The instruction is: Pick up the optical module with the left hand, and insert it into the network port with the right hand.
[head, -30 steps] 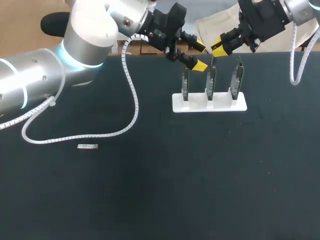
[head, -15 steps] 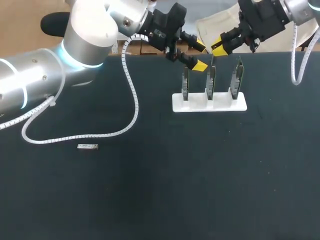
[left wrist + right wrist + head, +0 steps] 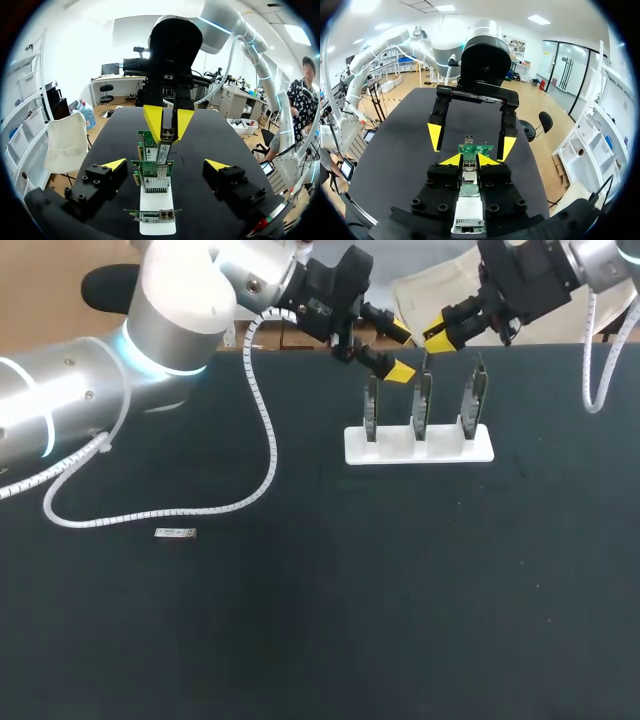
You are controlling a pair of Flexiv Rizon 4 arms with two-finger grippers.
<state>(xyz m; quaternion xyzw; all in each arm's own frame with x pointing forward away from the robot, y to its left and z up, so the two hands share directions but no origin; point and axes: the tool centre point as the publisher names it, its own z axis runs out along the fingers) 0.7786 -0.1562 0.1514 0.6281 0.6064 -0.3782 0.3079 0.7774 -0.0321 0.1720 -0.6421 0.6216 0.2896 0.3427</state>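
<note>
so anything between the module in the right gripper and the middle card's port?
Nothing visible. The right gripper holds the optical module right over the middle card. The open left gripper straddles the neighbouring card, off that path.

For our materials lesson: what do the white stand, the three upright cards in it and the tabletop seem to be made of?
White stand: probably matte plastic, evenly white with no shine. Cards: green circuit board carrying silvery metal port cages. Tabletop: dark, matte, no glare; perhaps a mat or cloth, unclear which.
</note>
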